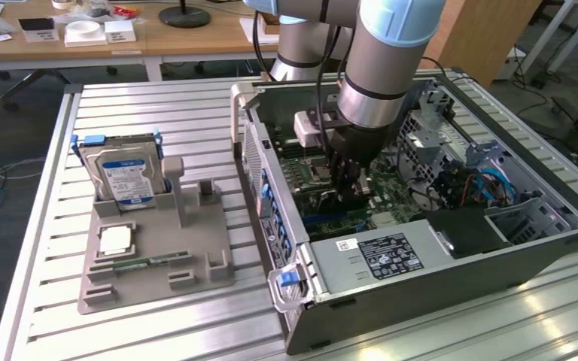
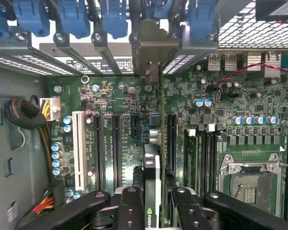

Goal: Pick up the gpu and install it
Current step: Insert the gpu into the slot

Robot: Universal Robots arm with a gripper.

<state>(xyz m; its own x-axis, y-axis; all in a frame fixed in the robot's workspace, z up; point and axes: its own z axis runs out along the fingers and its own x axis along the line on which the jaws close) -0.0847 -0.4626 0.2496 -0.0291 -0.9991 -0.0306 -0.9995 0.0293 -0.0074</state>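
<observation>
upright, tool (image 2: pixel 156 192) grips gpu (image 2: pixel 151 167) over motherboard (image 2: pixel 120 100), beside the processor socket (image 2: pixel 249 184).

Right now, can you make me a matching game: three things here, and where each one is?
Things:
1. gpu
2. hard drive
3. memory stick

Places:
A. lying low in the grey holder
B. standing upright in the grey holder
C. between the fingers, inside the open case

Pairs: 1-C, 2-B, 3-A.
</observation>
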